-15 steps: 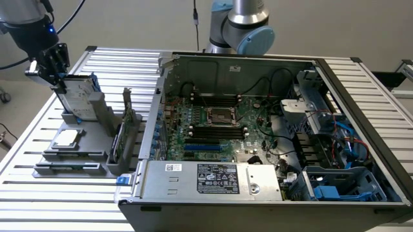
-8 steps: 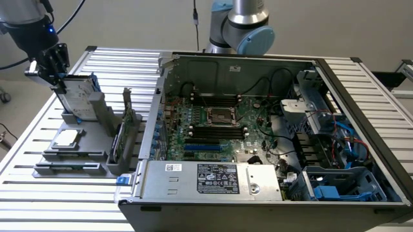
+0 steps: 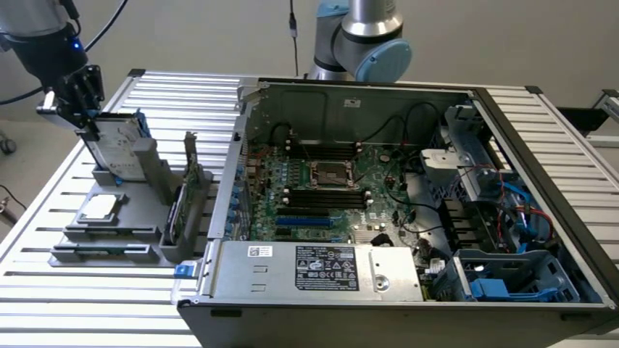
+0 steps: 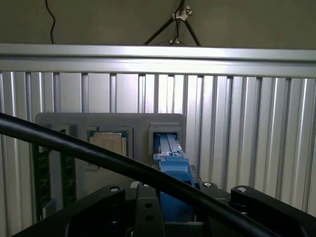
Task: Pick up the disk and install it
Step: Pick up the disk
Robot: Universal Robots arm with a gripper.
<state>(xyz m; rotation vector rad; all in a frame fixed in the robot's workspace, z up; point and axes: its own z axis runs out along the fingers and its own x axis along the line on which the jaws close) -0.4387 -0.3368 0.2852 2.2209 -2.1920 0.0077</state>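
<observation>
The disk (image 3: 121,141) stands upright on its edge in a slot of the grey holder (image 3: 111,235) at the exterior view's left, silver-grey with blue carrier rails. My gripper (image 3: 87,119) comes down on its upper edge from the far left and is shut on it. In the wrist view the disk's blue rail (image 4: 170,158) rises from the holder's slot (image 4: 165,129) towards the gripper's black body. A black cable crosses that view in front of it.
A small square processor chip (image 3: 100,208) (image 4: 108,142) lies flat on the holder beside the disk. The open computer case (image 3: 242,145) lies at the centre and right, with motherboard (image 3: 324,185), grey power supply box (image 3: 320,268) and a blue-railed bay (image 3: 508,279). A slatted aluminium table (image 3: 58,304) lies underneath.
</observation>
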